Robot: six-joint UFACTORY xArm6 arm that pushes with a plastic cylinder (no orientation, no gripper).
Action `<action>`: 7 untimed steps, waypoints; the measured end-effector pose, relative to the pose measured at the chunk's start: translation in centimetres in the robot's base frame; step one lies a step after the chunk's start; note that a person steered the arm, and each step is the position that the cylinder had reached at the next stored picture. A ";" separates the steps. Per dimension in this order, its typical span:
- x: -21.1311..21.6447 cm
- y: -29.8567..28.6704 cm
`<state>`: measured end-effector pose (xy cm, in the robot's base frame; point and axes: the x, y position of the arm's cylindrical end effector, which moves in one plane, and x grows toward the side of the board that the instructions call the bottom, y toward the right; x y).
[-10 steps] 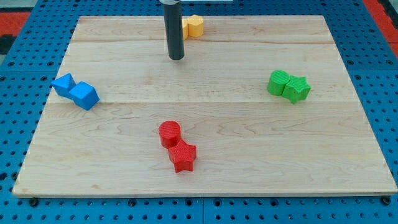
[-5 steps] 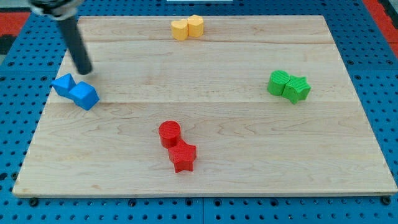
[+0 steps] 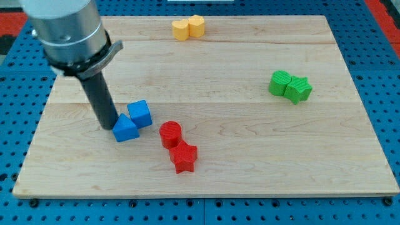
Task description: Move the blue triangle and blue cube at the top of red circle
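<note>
- My tip rests on the wooden board at the left of centre of the frame; it is a bare dark rod end with no jaws, so it holds nothing.
- The blue triangle lies just to the view's right of my tip, touching it or very nearly so.
- The blue cube sits touching the blue triangle, at its upper right, a little further from my tip.
- The red circle stands near the middle of the frame, just to the view's right of the two blue blocks, with a narrow gap of bare wood between it and them.
- Both blue blocks therefore lie to the left of the red circle and about level with it, not above it.
- The red star touches the red circle at its lower right.
- Two yellow blocks sit together at the top centre edge of the board.
- Two green blocks sit together at the right of the frame, well apart from my tip.
</note>
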<state>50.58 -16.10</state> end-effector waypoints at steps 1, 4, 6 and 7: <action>3.1 -1.4; 4.4 0.3; -0.5 -0.1; -3.0 -0.1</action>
